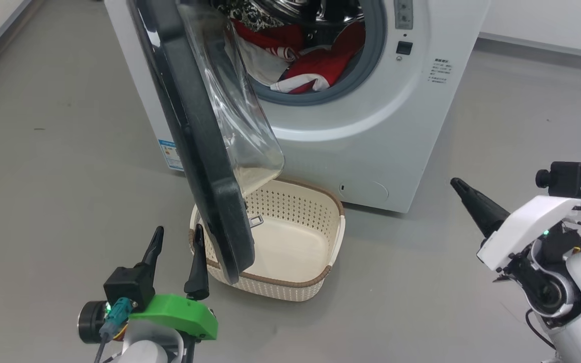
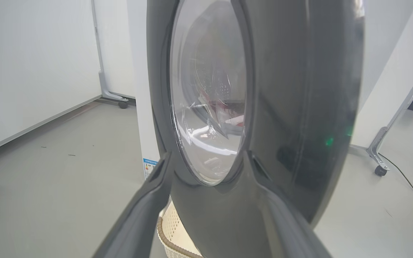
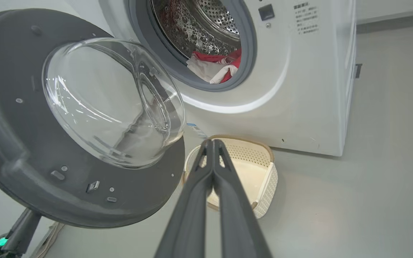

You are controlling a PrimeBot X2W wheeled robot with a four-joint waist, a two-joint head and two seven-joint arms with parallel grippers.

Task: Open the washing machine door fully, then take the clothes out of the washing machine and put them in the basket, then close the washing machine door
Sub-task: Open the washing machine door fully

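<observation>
Washing machine (image 1: pixel 371 126) stands on the grey floor (image 1: pixel 43 151) with its door (image 1: pixel 194 151) swung out, roughly edge-on in the head view, hinged on that view's left. The door's clear glass bowl (image 3: pixel 113 100) faces the drum (image 3: pixel 199 28). Contents of the drum: 1 heap of red clothes (image 1: pixel 315 65) with white panels, lying low at the front of the steel drum, with a white fold resting on the grey seal (image 1: pixel 321 96). The basket (image 1: pixel 338 237) sits on the floor just in front of the machine, below the opening. The door's lower rim crosses over its left part in the head view. Where its inside can be seen, the cream bottom is bare. Left gripper (image 1: pixel 179 229) is up at the door's height, on the outer side of the door, its 2 fingers spread well apart and holding nothing. The left wrist view looks between them at the door's glossy black outer face (image 2: pixel 299 107). Contact between the nearer finger and the rim cannot be confirmed. Right gripper (image 1: pixel 457 184) is held well apart to the right of the machine, its 2 fingers pressed together at the tips (image 3: pixel 212 143) with nothing between them, pointing toward the basket (image 3: pixel 264 179). A blue label (image 1: pixel 169 154) is fixed low on the machine's front.
</observation>
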